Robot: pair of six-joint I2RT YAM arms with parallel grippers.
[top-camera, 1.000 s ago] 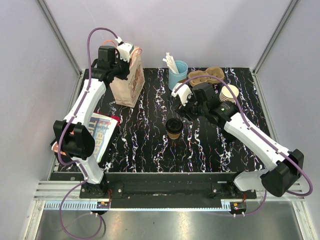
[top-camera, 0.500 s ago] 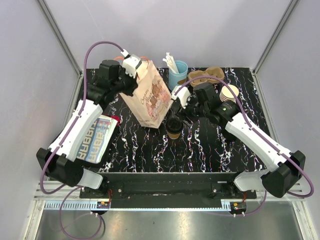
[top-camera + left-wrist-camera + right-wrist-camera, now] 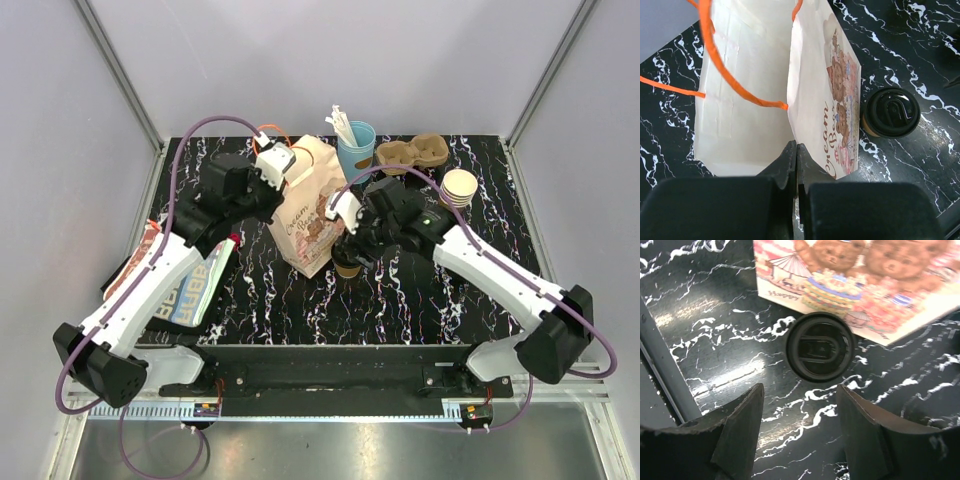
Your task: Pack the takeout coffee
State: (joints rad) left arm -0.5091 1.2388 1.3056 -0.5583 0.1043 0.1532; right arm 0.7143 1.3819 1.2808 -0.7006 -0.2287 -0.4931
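Left hand [image 3: 796,150]: clenched on the top rim of the paper bag [image 3: 825,100]; I hold its mouth open beside the cup.
Right hand [image 3: 799,390]: released, fingers spread wide; I hover above the takeout coffee [image 3: 820,347] and touch nothing.
Takeout coffee: upright on the worktop [image 3: 715,315], just beside the bag's printed face, lid on, not yet inside.
Step in hand: by my reading, the reach for the cup, with the bag readied to receive it.
Next move: I expect to lower the right hand until the fingers straddle the cup wall below the lid, close gently, lift above the bag's rim and set the cup down inside, upright.
Cup: small, round, tan kraft paper that would likely dent under a hard squeeze; the lid is glossy black plastic with a raised moulded ridge.
Bag: thin pale paper, creased, with a bear print and lettering; orange cord handles [image 3: 725,75]; probably flimsy.
Worktop: shiny black, veined white like marble.
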